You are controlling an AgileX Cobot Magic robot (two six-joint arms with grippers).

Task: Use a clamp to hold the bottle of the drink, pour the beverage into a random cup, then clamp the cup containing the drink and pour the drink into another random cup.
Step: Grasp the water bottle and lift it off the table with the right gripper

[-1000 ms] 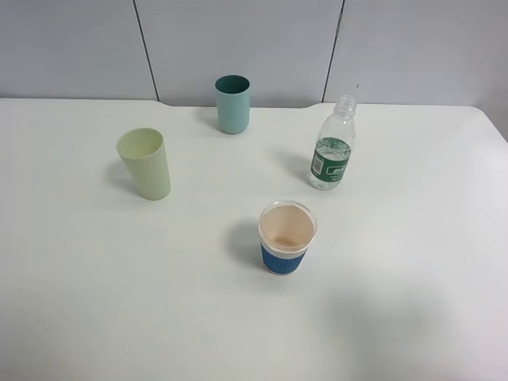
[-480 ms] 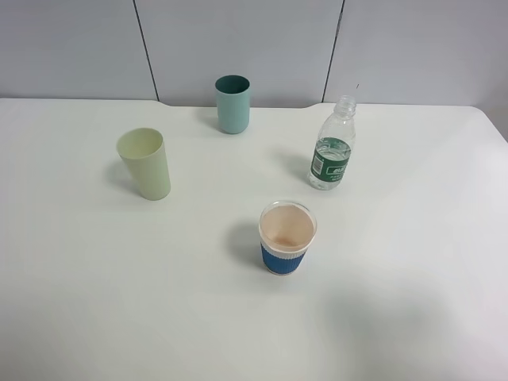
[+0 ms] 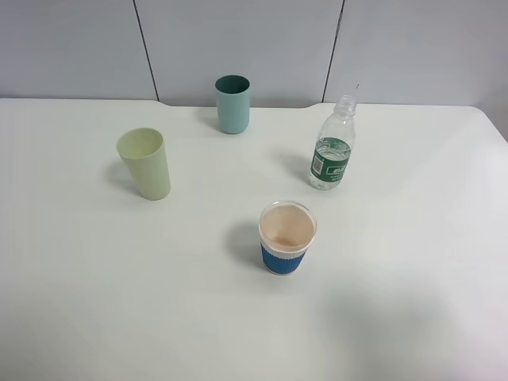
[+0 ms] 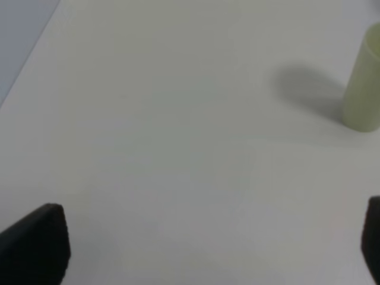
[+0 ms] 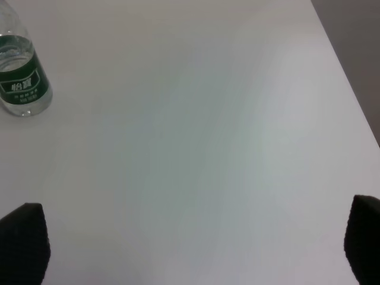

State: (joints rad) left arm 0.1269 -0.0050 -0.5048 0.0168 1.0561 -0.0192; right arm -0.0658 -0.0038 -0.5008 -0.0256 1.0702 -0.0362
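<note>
Right wrist view had the right end effector (image 5: 193, 240) wide open and empty above the bare surface (image 5: 196, 130). The bottle (image 5: 22, 77) stood upright well ahead of it, off beyond one fingertip rather than in line with the gap. Its long axis was vertical, so a level grasp around the labelled body looked right, and this arm seemed the nearer one. The left end effector (image 4: 205, 240), equally open and empty, had the pale yellow-green tumbler (image 4: 363, 89) ahead and apart.

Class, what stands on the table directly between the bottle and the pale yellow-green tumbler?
Nothing: the high view shows only bare table between the bottle and the tumbler.
</note>
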